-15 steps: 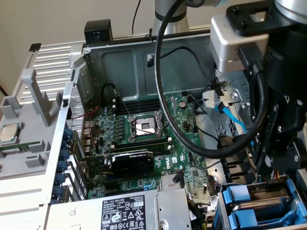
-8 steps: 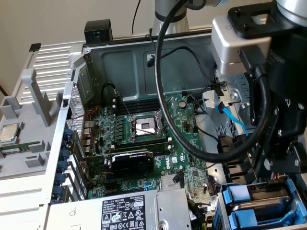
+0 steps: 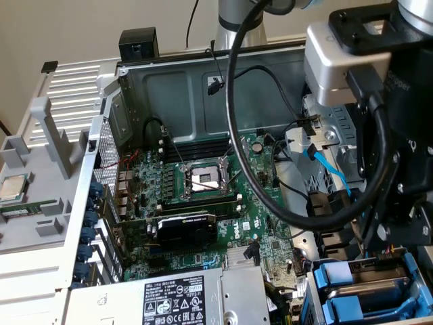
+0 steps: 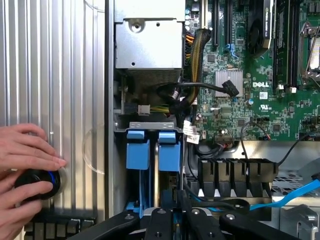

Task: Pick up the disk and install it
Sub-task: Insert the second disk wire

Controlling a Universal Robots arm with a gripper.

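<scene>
Beige wall behind, and an open PC case takes up most of the surface. Green motherboard lies flat inside, with the grey power supply along its edge. End effector is down in the drive bay, fingers pinched together on the disk. It stands on edge in its blue frame, right beside another blue carrier. A person's hands rest on a black knob outside the case.
</scene>
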